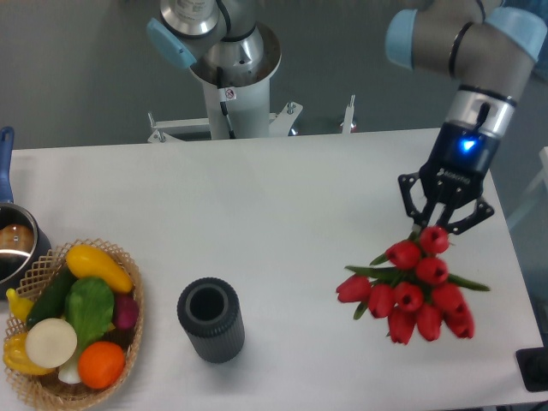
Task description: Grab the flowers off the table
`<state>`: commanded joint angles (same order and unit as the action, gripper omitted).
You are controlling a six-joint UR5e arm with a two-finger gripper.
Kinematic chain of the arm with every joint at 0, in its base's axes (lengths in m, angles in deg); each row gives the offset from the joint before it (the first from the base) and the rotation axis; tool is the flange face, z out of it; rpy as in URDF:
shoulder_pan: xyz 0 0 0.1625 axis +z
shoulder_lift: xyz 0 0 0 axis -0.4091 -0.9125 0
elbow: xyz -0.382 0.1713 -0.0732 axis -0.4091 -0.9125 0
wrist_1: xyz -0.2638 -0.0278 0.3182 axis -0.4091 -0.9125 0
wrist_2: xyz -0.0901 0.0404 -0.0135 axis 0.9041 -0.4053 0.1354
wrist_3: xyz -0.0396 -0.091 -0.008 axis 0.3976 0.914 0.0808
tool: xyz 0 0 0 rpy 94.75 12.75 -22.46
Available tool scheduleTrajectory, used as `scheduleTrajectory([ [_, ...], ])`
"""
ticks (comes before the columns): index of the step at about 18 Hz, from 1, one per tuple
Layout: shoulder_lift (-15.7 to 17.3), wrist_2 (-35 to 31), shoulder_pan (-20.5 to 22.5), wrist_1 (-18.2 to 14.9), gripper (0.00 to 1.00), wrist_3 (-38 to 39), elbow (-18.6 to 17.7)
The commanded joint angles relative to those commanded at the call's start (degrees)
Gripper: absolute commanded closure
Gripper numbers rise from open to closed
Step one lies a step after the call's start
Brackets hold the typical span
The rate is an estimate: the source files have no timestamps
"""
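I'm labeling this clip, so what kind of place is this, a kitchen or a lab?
Most likely a robotics lab or demo bench, not a kitchen: a robot arm on a pedestal works over a plain white table, with props laid out, namely tulips, a vegetable basket and a dark cup.

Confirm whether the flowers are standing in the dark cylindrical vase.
No. The flowers are at the gripper, apart from the empty vase.

A grey floor and robot hardware show behind the white surface (257, 223); soft, even light falls, leaving only faint shadows.
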<state>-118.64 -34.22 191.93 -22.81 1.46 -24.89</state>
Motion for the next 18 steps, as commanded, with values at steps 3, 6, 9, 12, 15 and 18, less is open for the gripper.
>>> scheduleTrajectory([
  [3, 0.0, 1.4, 0.3, 0.3, 0.87, 0.0, 0.0],
  [6, 0.0, 1.6, 0.8, 0.3, 0.87, 0.0, 0.2],
  [9, 0.0, 1.7, 0.9, 0.3, 0.87, 0.0, 0.2],
  [12, 0.0, 1.7, 1.1, 0.3, 0.87, 0.1, 0.2],
  [15, 0.0, 1.7, 1.4, 0.3, 0.87, 0.1, 0.2],
  [18, 0.1, 1.8, 1.7, 0.3, 0.87, 0.0, 0.1],
])
